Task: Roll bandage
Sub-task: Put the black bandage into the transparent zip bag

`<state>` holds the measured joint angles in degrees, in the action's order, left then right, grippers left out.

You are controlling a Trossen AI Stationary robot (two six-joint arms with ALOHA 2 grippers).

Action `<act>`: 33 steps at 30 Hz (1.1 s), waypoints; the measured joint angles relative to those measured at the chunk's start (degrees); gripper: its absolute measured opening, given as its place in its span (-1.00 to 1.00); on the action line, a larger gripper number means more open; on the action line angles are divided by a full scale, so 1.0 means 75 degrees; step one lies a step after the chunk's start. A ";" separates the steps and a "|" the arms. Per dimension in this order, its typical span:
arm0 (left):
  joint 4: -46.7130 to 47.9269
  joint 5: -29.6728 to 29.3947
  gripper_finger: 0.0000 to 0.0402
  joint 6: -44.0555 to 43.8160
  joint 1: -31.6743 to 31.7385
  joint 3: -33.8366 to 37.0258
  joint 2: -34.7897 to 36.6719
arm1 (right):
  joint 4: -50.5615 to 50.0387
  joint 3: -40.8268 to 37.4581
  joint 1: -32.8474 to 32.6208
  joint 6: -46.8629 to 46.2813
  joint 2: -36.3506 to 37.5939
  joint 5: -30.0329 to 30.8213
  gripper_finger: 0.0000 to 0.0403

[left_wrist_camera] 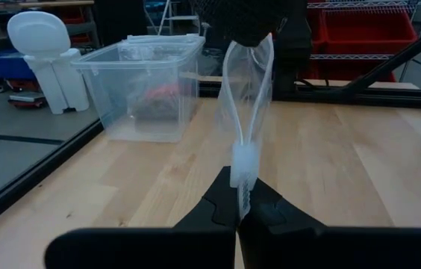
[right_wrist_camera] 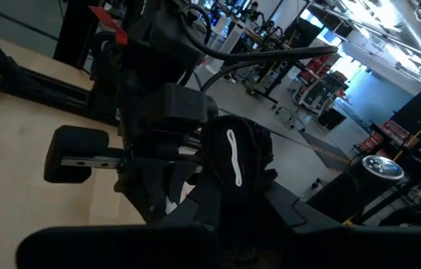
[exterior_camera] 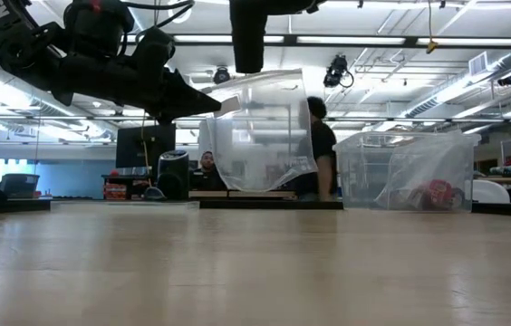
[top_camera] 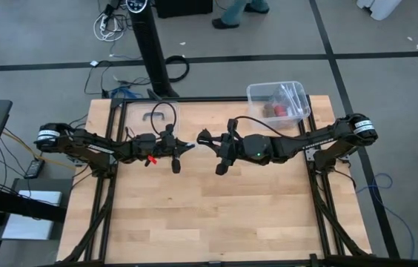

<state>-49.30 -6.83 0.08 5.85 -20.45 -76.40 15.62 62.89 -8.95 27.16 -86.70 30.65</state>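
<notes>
The bandage (right_wrist_camera: 233,153), a wad of black fabric with a white mark, sits between the fingers of my right gripper (right_wrist_camera: 236,190), which is shut on it above the table's middle (top_camera: 203,138). A clear plastic wrapper (left_wrist_camera: 246,97) hangs below the bandage (left_wrist_camera: 244,19) from my left gripper (left_wrist_camera: 240,198), which is shut on one corner of the wrapper's open mouth. In the low view the wrapper (exterior_camera: 260,127) hangs well clear of the tabletop beside my left gripper (exterior_camera: 212,102). The bandage is above the wrapper, not inside it. My left gripper pinches the white corner of the wrapper's open mouth between its two fingertips, coming in about level from the table's left. The wrapper's mouth reaches ahead from there as a narrow loop below the bandage, clear of the table. My right gripper pinches the black bandage fabric (right_wrist_camera: 234,175) between its two fingers, about level from the table's right. The bandage is lifted clear of the table.
A clear plastic box (top_camera: 277,101) with red and white items stands at the table's far right corner. The wooden tabletop (top_camera: 216,215) is bare toward the near edge. A person (exterior_camera: 321,145) stands in the room beyond the far edge.
</notes>
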 joint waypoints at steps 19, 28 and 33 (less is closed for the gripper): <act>-0.0014 -0.0003 -0.99 -0.0041 -0.0003 0.0000 0.0000 | -0.0907 0.0000 -0.0220 -0.0529 0.0003 -0.0084 -0.80; -0.0034 -0.0003 -0.99 -0.0073 -0.0003 0.0000 0.0000 | -0.1333 0.0000 -0.0121 -0.1102 0.0020 -0.0661 -0.80; -0.0119 0.0074 -0.99 -0.0076 -0.0006 0.0000 0.0000 | -0.1328 0.0000 0.0233 -0.1344 -0.0018 -0.0786 -0.80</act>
<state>-50.19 -6.28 -0.49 5.80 -20.45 -76.40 5.66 62.89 -7.21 17.08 -86.83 24.76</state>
